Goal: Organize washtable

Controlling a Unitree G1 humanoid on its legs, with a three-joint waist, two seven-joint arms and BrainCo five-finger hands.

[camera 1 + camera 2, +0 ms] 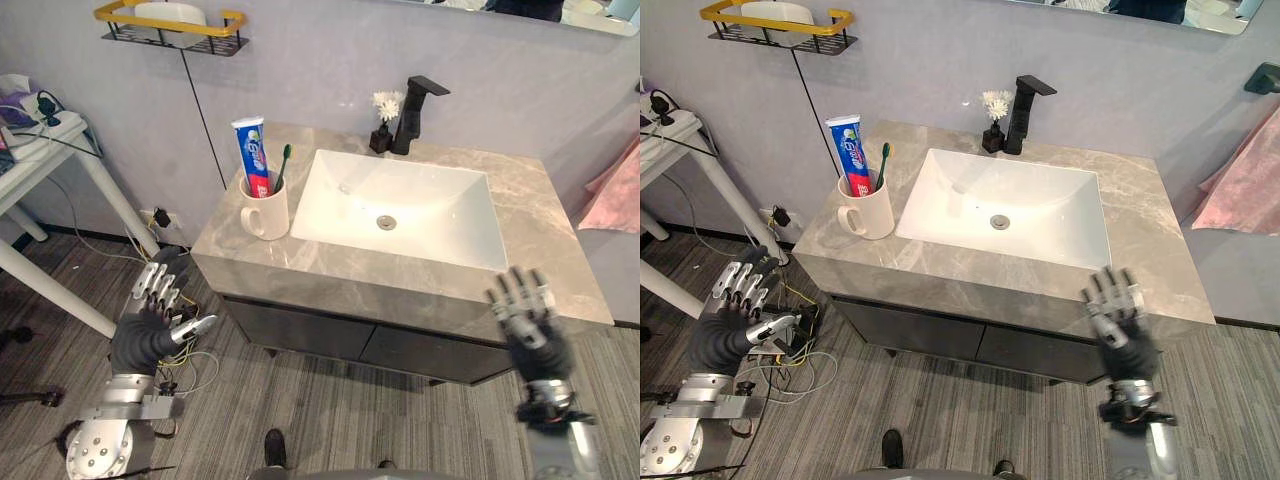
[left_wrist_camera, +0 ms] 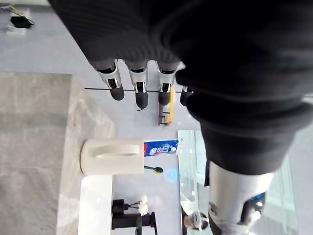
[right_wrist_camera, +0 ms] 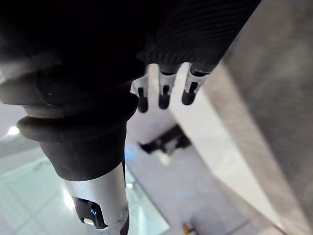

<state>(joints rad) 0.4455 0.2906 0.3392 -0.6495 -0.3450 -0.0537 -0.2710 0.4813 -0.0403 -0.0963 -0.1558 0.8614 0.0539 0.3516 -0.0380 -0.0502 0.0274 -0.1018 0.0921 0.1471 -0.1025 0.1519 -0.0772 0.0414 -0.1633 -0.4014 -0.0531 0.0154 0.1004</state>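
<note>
- left hand (image 1: 143,338) nearest me, low by the washtable (image 1: 545,220) front left corner; fingers straight and spread, holding nothing
- right hand (image 1: 530,328) raised at the counter's front right edge; fingers straight, nothing in it; I read both as wide
- white mug (image 1: 265,212) upright on the counter's left side, just beside the sink (image 1: 330,195); handle faces front left
- toothpaste tube (image 1: 253,155) and green toothbrush (image 1: 283,165) stand in the mug
- black faucet (image 1: 415,112) at the back edge behind the basin; small dark vase with white flower (image 1: 384,122) just beside it
- yellow-railed shelf (image 1: 170,25) on the wall up left; pink towel (image 1: 615,190) hangs at right
</note>
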